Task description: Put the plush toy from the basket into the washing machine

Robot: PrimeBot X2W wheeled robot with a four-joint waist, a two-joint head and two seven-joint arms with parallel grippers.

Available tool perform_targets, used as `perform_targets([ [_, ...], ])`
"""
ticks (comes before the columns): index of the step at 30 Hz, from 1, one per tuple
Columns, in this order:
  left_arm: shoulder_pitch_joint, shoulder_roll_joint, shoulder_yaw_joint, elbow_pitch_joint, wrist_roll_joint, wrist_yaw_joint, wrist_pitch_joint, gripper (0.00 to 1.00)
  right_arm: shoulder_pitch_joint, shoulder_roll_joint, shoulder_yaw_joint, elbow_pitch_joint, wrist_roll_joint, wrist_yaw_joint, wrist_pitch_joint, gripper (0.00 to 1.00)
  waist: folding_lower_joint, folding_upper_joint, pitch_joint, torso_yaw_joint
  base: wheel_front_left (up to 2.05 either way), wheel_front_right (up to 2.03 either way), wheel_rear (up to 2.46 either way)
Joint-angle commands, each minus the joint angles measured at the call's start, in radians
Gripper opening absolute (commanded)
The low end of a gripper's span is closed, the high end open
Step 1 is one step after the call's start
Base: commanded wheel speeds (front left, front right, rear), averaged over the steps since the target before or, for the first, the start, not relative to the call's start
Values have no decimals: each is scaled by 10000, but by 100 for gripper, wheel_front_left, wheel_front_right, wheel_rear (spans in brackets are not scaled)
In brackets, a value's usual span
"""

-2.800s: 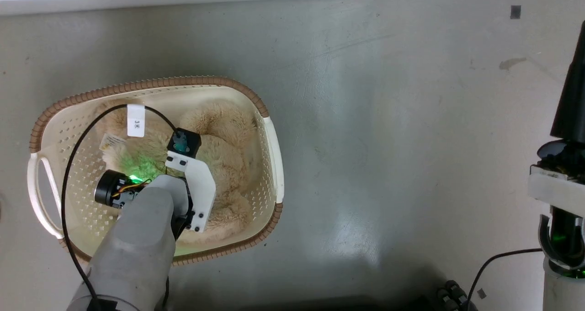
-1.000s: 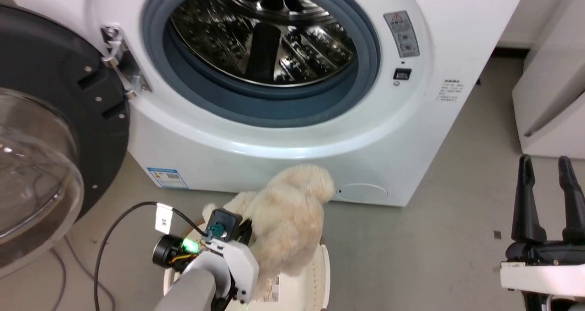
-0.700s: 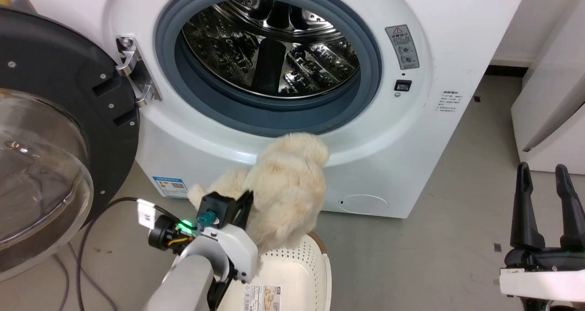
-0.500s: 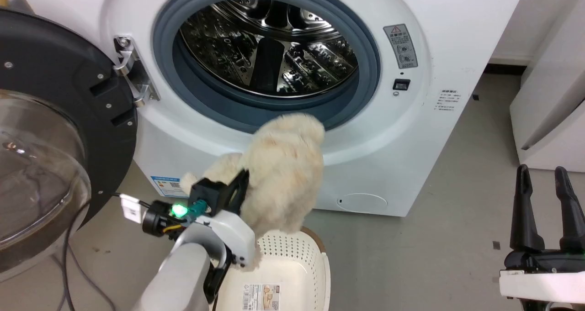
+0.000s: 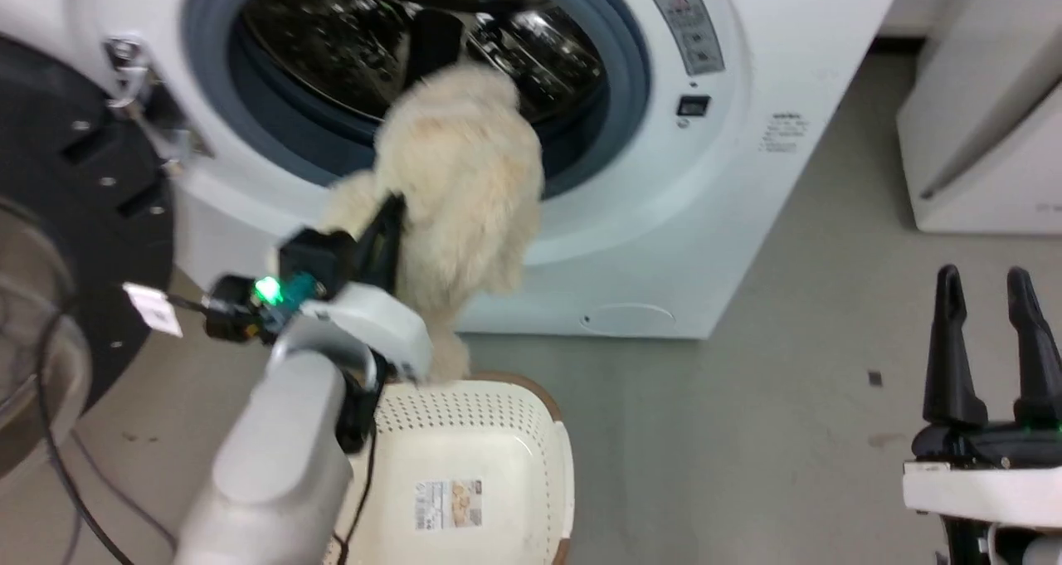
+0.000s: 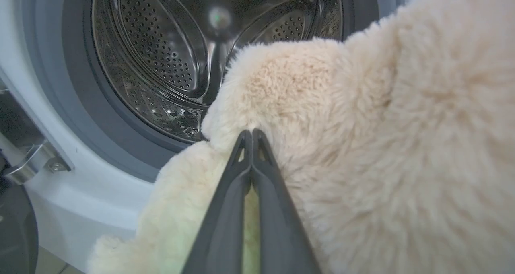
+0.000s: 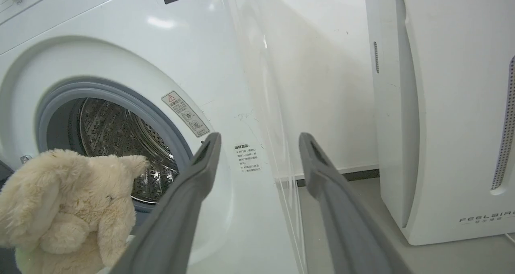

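Observation:
My left gripper (image 5: 390, 216) is shut on the plush toy (image 5: 460, 183), a fluffy cream stuffed animal, and holds it in the air before the washing machine (image 5: 713, 158). The toy's top reaches over the grey door seal (image 5: 630, 75) into the mouth of the steel drum (image 5: 332, 34). In the left wrist view the two dark fingers (image 6: 241, 193) press together into the toy's fur (image 6: 382, 153), with the drum (image 6: 161, 56) behind. The basket (image 5: 465, 440) stands on the floor below, a label on its bottom. My right gripper (image 5: 987, 299) is open at the lower right, holding nothing.
The black-framed glass door (image 5: 75, 216) stands swung open at the left. A black cable (image 5: 58, 449) trails over the floor there. A white FEELBAIR appliance (image 7: 442, 105) stands right of the washer. Bare grey floor (image 5: 747, 432) lies between basket and right gripper.
The left gripper lifted the plush toy out of the basket and raised it up to the drum opening. The head camera tilted up, then shifted a little. The right gripper moved up too.

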Motion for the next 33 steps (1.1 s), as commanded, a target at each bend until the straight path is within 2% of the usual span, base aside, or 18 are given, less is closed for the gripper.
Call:
perform_targets([
  [1,-309,78,124,-25,-1,54,-58,0,-242,-2,35,-55,42,-7,-44,100,1,0,345,-291,0,0,0],
  [11,-2433,713,1069,785,134,16,-58,0,-1221,-2,230,-285,234,-7,-44,100,1,0,2066,-1312,0,0,0],
  [15,-3288,976,1357,1025,262,132,-58,0,-1628,-2,378,-384,369,-7,-44,100,1,0,2718,-1768,0,0,0],
  [33,-7940,2843,1942,2995,719,181,-59,0,-2672,-2,936,-737,1144,-7,-44,100,1,0,5268,-3545,0,0,0],
])
